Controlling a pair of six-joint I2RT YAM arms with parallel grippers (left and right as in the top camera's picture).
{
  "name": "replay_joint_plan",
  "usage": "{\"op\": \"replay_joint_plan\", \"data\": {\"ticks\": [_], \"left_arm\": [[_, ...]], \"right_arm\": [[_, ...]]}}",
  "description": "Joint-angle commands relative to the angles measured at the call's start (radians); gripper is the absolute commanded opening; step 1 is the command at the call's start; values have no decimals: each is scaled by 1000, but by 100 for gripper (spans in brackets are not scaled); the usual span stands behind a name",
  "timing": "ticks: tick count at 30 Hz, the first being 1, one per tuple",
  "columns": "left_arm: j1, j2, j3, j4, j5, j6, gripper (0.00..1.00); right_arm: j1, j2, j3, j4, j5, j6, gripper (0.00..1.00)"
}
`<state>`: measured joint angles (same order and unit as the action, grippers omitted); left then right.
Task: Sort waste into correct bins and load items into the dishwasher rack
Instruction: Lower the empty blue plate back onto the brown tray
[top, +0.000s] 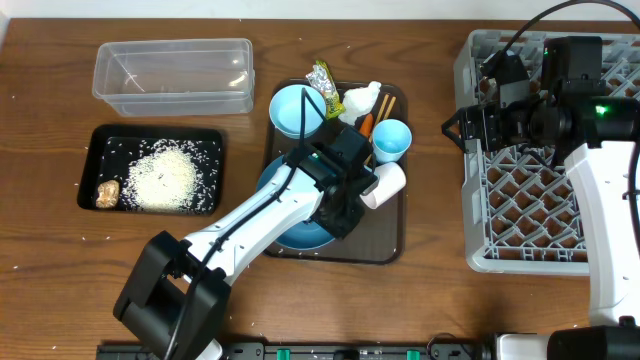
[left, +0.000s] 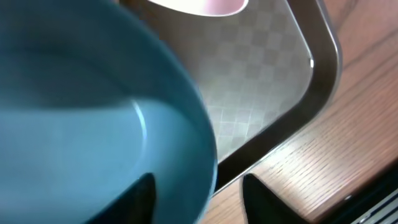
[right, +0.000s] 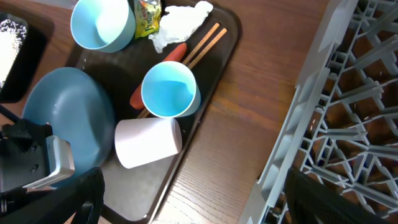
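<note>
Overhead: the rice (top: 165, 178) and the lump (top: 107, 193) lie in the black tray (top: 88, 165), and the tub (top: 170, 100) behind it holds nothing that shows. On the brown tray (top: 385, 232) the wrapper (top: 325, 78), tissue (top: 362, 98), carrot (top: 366, 124) and chopsticks (top: 386, 104) sit at the far end, between a bowl (top: 295, 110) and the blue cup (top: 391, 140). The pink cup (top: 384, 184) lies on its side. The left arm (top: 255, 212) reaches over the big dish (top: 300, 238), with the left jaws low at the dish's right rim, just beside the pink cup. The right jaws hang over the left edge of the rack (top: 520, 215).

Left wrist: the left jaws stand parted astride the dish rim, one inside the dish and one outside over the brown tray. Neither seems to press the rim, though the view is too close to be sure.

Right wrist: the right jaws gape wide and hold nothing, above the tabletop (right: 249, 124) between brown tray and rack.

Risks: a bite on that smooth, curved rim could be shallow, so the dish could slip or tip once lifted. A swinging dish or wrist could nudge the pink cup, which lies free to roll off the tray. The path to the rack also runs past the right arm, so the two arms could clash there
</note>
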<state>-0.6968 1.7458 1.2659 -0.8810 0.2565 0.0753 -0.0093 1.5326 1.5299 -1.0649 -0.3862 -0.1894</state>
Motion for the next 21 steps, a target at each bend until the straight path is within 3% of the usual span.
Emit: {"op": "replay_joint_plan", "data": {"ticks": [1,6,12,21], "left_arm": [[1,3,9,0,-7,-27,56],[1,-11,52,-4,-8,-42,65],[35,-84,77,-5,-19,-90,67],[217,-287,77,-5,-41,-141,80]], "right_arm": [[-3,3,10,2,-11,2,86],[-2,3,10,6,-16,2,89],[0,3,10,5,-43,2,89],[129,26,10,20,-64,25,87]]}}
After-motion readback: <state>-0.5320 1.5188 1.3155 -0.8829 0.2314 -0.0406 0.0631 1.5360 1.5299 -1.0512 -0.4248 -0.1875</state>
